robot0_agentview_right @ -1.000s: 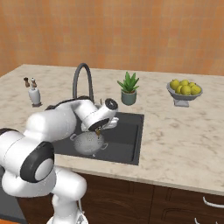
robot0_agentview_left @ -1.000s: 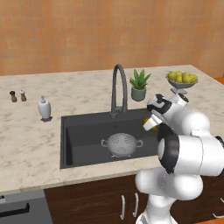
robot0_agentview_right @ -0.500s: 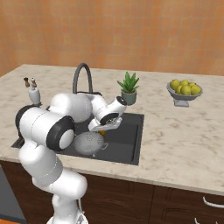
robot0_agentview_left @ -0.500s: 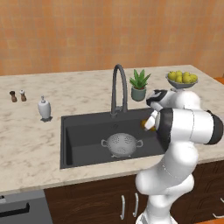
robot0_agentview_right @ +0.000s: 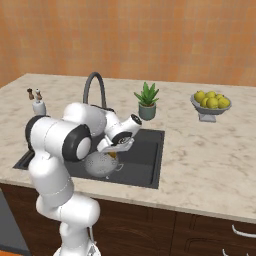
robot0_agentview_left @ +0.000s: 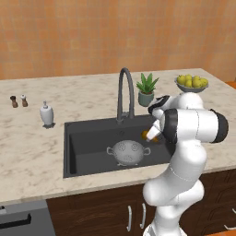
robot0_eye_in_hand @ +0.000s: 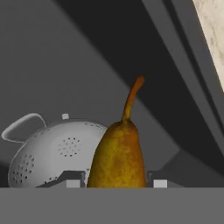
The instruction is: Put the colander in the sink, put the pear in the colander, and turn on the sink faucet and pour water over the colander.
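Right now the gripper (robot0_eye_in_hand: 113, 183) is clamping the pear (robot0_eye_in_hand: 117, 155) between its fingers, holding it over the sink (robot0_agentview_left: 87, 138) just beside the colander (robot0_agentview_left: 128, 151). Yellow-orange skin mottled with brown is showing on its narrow body, its curved stem pointing away from the hand.

A glossy white arm (robot0_agentview_left: 184, 152) built of thick rounded segments is seen, with bulbous, almost spherical links. The joints are marked by dark grey to black rings and round end caps. A dark band is carried near the wrist. In the hand view, two small dark finger tips (robot0_eye_in_hand: 72, 178) with light square pads are shown.
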